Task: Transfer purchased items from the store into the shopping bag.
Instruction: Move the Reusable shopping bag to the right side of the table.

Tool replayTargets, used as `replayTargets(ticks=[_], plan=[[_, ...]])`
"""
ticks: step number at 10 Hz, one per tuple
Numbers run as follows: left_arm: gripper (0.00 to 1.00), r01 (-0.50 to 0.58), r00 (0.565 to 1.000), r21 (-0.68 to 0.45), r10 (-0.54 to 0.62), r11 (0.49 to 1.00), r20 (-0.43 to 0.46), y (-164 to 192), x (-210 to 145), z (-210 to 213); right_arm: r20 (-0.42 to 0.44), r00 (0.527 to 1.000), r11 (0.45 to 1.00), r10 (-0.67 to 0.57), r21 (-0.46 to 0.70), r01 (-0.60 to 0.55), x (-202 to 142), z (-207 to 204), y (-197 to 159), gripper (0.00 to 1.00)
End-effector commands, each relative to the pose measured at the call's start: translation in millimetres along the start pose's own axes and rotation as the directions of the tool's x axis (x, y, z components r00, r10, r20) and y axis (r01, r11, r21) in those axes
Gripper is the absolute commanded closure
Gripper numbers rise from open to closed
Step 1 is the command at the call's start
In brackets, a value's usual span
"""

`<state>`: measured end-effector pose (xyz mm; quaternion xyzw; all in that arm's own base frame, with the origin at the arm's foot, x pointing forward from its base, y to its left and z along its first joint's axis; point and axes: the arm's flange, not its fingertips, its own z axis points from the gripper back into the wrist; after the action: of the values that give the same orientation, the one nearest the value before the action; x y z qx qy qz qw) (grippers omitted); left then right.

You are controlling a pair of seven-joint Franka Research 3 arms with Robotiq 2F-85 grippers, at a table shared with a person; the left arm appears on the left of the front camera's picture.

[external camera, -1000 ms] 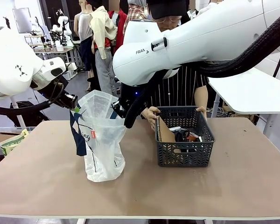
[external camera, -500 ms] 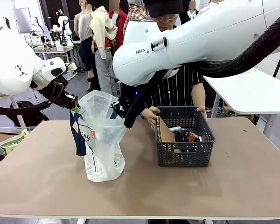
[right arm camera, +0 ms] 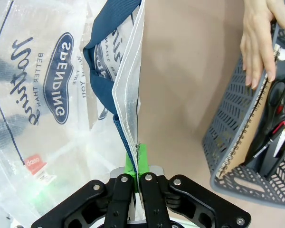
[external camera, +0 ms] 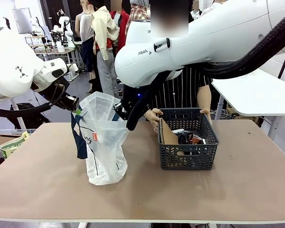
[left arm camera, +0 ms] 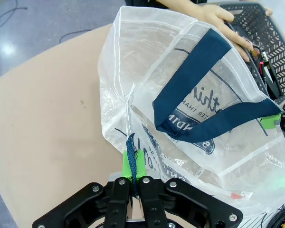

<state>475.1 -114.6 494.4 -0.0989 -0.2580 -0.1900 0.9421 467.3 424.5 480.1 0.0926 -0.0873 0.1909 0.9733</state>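
Both the left fingers (left arm camera: 132, 165) and right fingers (right arm camera: 129, 166) pinch the crinkled translucent shopping bag (external camera: 107, 147) beside the lattice-walled basket (external camera: 187, 161).

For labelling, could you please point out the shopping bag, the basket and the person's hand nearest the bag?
shopping bag (external camera: 104, 156): front view, translucent front wall.
dark grey basket (external camera: 187, 159): front view, lattice front wall.
person's hand (right arm camera: 259, 40): right wrist view, its back.
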Motion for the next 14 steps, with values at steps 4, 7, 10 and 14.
replayTargets(ticks=[4,7,10,14], plan=[[1.00,0.008,1.000,0.004,-0.008,1.000,-0.005,1.9,-0.8,0.9,-0.002,1.000,1.000,-0.001,-0.001,0.001,-2.1,-3.1,-1.1,1.00],[1.00,0.008,1.000,0.004,-0.008,1.000,-0.005,1.9,-0.8,0.9,-0.002,1.000,1.000,-0.001,-0.001,0.001,-2.1,-3.1,-1.1,1.00],[1.00,0.008,1.000,0.004,-0.008,1.000,-0.005,1.9,-0.8,0.9,-0.002,1.000,1.000,-0.001,-0.001,0.001,-2.1,-3.1,-1.1,1.00],[1.00,0.008,1.000,0.004,-0.008,1.000,-0.005,1.9,-0.8,0.9,-0.002,1.000,1.000,-0.001,-0.001,0.001,-2.1,-3.1,-1.1,1.00]])
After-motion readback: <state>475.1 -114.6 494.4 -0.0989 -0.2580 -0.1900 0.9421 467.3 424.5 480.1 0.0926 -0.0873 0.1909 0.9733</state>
